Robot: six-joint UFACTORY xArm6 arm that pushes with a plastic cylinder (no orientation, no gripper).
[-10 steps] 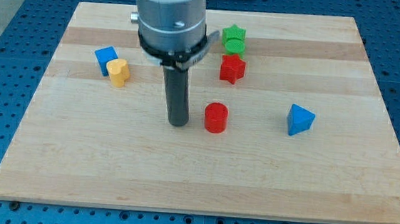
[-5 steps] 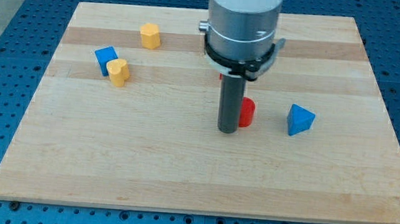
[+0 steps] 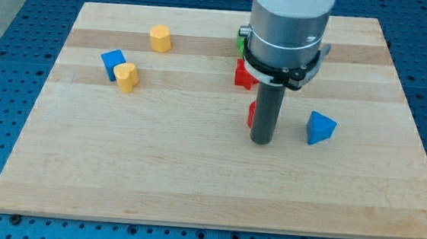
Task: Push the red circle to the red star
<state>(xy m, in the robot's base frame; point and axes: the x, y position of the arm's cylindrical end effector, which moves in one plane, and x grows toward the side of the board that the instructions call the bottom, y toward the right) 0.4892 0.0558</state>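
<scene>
Not done: my tip [image 3: 262,142] sits in front of, seemingly touching, the mostly hidden red circle [image 3: 251,114], just below the red star [image 3: 243,74], gap left.

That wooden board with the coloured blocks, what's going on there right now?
A robot arm is pushing blocks around the wooden board with a dark rod. My tip sits toward the view's bottom right of the red circle, which the rod mostly hides. The red star lies above it, partly behind the arm, with a sliver of green block beyond. A blue triangle sits at the view's right, clear of the tip.
</scene>
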